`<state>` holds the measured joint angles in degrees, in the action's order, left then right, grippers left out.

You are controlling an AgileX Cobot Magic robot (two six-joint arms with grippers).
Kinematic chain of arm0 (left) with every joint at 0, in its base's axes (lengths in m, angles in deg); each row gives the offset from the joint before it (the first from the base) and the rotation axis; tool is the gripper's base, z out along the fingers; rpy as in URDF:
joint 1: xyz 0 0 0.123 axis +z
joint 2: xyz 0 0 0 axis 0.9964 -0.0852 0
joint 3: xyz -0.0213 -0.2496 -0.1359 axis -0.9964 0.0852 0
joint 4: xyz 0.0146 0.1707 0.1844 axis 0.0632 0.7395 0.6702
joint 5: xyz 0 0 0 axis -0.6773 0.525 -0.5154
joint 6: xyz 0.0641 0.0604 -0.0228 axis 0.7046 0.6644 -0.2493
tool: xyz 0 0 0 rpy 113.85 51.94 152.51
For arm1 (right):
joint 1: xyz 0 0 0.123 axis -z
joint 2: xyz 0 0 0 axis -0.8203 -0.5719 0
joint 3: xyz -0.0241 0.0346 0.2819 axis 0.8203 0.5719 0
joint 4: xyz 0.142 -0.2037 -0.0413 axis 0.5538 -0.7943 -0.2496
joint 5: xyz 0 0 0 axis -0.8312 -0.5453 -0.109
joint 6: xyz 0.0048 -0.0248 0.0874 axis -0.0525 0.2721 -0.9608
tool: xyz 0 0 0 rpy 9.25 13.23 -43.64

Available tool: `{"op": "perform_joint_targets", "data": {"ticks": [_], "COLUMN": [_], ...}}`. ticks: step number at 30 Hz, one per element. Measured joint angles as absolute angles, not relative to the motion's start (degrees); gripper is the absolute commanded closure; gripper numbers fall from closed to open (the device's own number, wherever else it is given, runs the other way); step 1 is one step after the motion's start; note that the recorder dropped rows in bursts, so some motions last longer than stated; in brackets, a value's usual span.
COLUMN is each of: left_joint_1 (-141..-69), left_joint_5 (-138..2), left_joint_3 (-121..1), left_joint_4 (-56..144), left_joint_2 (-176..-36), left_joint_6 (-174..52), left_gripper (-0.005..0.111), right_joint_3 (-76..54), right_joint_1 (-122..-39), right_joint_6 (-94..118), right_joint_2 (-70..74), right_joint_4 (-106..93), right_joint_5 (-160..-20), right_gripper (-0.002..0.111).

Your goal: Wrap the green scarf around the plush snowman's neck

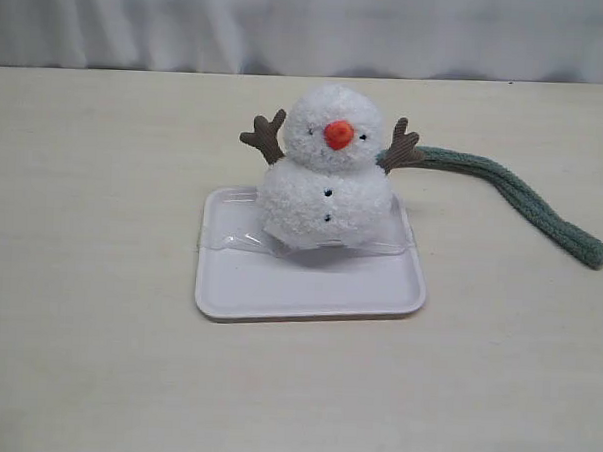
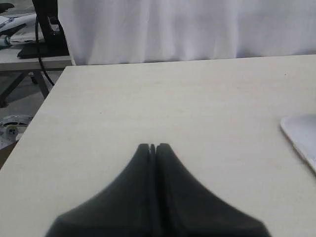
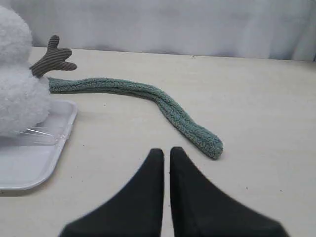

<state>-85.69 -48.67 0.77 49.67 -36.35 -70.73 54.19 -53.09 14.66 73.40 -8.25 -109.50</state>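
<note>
The plush snowman (image 1: pixel 325 182) stands upright on a white tray (image 1: pixel 309 291), with its orange nose facing the exterior camera. The green scarf (image 1: pixel 523 201) lies flat on the table; it starts behind the snowman's right-hand brown arm (image 1: pixel 400 150) and trails off to the right. No part of it crosses the front of the snowman's neck (image 1: pixel 327 165). Neither gripper shows in the exterior view. My right gripper (image 3: pixel 167 150) is shut and empty, hovering short of the scarf's free end (image 3: pixel 210 143). My left gripper (image 2: pixel 152 146) is shut over bare table, with a tray corner (image 2: pixel 301 136) beside it.
A crinkled clear plastic sheet (image 1: pixel 241 238) lies under the snowman on the tray. A white curtain (image 1: pixel 310 26) hangs behind the table's far edge. In the left wrist view the table's side edge (image 2: pixel 47 98) drops off toward another desk with cables.
</note>
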Motion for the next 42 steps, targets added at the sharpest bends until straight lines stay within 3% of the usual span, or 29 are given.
{"op": "perform_joint_targets", "data": {"ticks": [6,16,19,21,23,25,26,31,42], "left_joint_1": [-85.69,-85.69,-85.69,-85.69,-85.69,-85.69,-85.69,-85.69,-85.69], "left_joint_5": [-48.67,-48.67,-48.67,-48.67,-48.67,-48.67,-48.67,-48.67,-48.67], "left_joint_3": [0.77,0.77,0.77,0.77,0.77,0.77,0.77,0.77,0.77], "left_joint_4": [49.67,49.67,49.67,49.67,49.67,49.67,49.67,49.67,49.67], "left_joint_2": [-36.35,-36.35,-36.35,-36.35,-36.35,-36.35,-36.35,-36.35,-36.35], "left_joint_6": [-70.73,-70.73,-70.73,-70.73,-70.73,-70.73,-70.73,-70.73,-70.73], "left_gripper": [0.107,0.107,0.107,0.107,0.107,0.107,0.107,0.107,0.107], "right_joint_3": [54.19,54.19,54.07,50.56,42.46,32.73,27.05,5.84,-7.18], "right_joint_1": [-53.09,-53.09,-53.09,-53.09,-53.09,-53.09,-53.09,-53.09,-53.21], "right_joint_6": [14.8,4.03,-2.01,-8.5,-10.89,-11.47,-11.71,-5.31,14.57], "right_joint_2": [73.4,73.4,73.4,73.4,70.62,65.68,61.78,41.35,3.02], "right_joint_4": [-11.83,3.05,-0.45,-6.46,-12.76,-19.06,-21.59,-24.35,-6.46], "right_joint_5": [-104.97,-67.1,-64.91,-69.48,-76.35,-84.62,-93.43,-126.21,-134.02], "right_gripper": [0.104,0.104,0.104,0.098,0.079,0.043,0.037,0.036,0.037]}}
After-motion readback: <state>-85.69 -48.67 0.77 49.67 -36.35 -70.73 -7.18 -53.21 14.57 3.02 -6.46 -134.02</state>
